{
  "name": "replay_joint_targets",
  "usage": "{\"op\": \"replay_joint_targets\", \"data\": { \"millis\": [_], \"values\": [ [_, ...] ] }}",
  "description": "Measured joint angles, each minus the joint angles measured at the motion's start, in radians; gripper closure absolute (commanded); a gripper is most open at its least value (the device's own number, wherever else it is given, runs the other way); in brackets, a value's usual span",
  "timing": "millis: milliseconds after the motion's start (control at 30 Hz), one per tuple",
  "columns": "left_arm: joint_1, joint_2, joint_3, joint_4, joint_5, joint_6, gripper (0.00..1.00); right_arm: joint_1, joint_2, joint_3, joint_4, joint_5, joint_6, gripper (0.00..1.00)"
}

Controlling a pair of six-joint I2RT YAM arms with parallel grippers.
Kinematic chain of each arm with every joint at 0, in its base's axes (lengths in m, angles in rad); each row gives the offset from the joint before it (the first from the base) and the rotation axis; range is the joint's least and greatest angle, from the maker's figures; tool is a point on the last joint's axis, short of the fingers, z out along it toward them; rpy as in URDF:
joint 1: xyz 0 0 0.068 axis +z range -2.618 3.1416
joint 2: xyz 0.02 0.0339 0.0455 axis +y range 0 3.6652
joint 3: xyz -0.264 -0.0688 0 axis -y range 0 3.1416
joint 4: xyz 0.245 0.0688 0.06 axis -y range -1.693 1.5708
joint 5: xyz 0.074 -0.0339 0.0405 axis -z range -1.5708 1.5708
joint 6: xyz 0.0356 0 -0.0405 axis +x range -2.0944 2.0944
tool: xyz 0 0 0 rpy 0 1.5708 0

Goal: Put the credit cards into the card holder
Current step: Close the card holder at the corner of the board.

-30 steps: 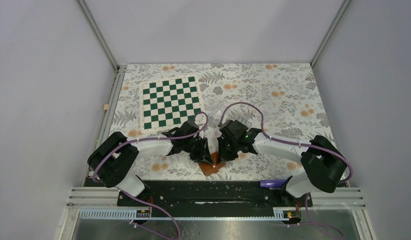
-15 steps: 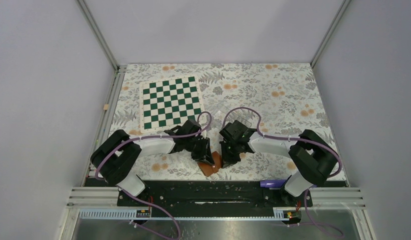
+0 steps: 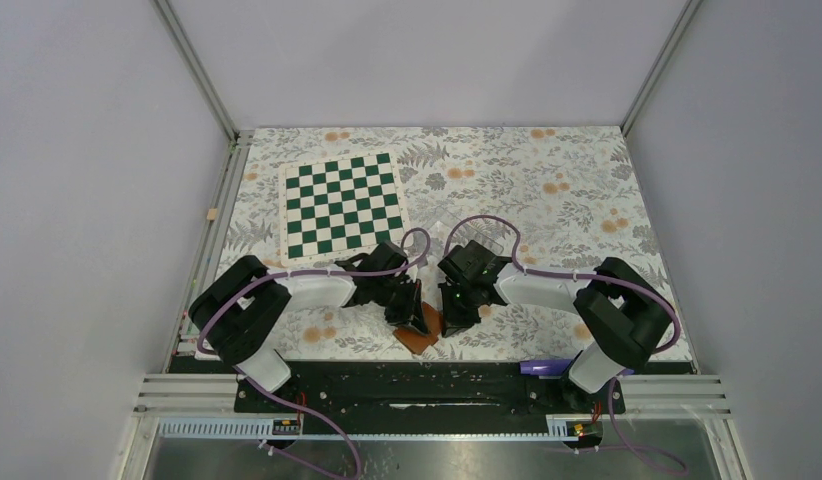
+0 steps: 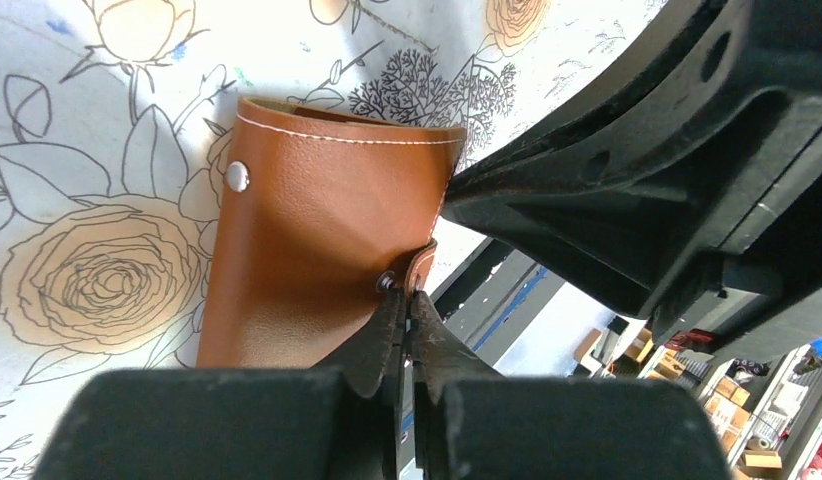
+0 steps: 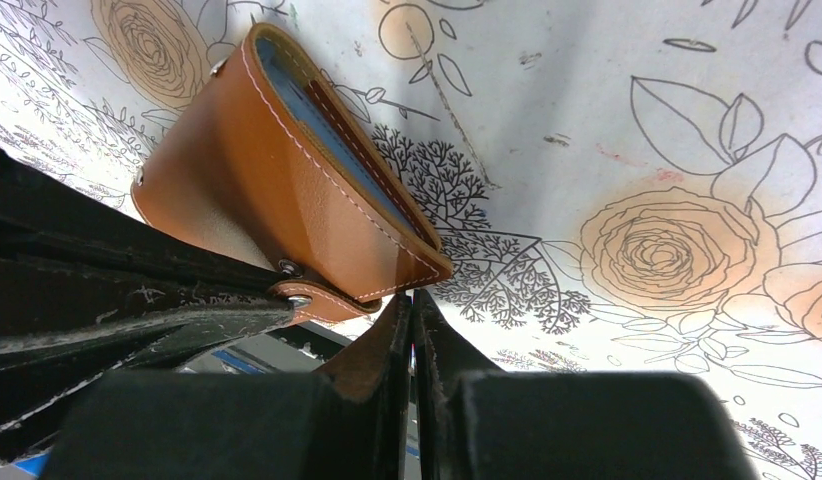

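Note:
The brown leather card holder sits folded between both grippers near the table's front edge. In the left wrist view it shows its outer face with a silver snap. My left gripper is shut on the holder's small snap tab. The right wrist view shows the holder from its open side, with pale blue-grey sleeves inside. My right gripper is shut, its tips empty against the lower corner of the holder's flap. The credit cards are out of view.
A green-and-white chessboard mat lies at the back left on the floral tablecloth. A small tan block sits by the left rail. The black base rail runs just in front of the holder.
My left gripper has closed onto the snap tab. Both grippers have moved only a little, and the holder looks about the same shape as before.

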Motion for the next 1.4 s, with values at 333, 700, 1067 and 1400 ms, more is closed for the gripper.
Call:
{"op": "replay_joint_targets", "data": {
  "millis": [333,700,1067,1400],
  "values": [
    [0.002,-0.027,0.0,-0.018,-0.013,-0.012,1.0,0.0,-0.015,0.01,0.0,0.0,-0.013,0.92],
    [0.024,-0.048,0.012,-0.033,-0.021,-0.018,1.0,-0.001,-0.092,0.053,0.012,-0.01,-0.045,0.95],
    [0.024,-0.012,0.013,-0.047,-0.04,-0.014,1.0,-0.001,0.051,0.109,0.031,-0.046,-0.063,0.96],
    [0.034,-0.008,0.013,-0.055,-0.051,-0.017,0.88,-0.003,0.097,0.134,0.034,-0.056,-0.068,0.98]
  ]
}}
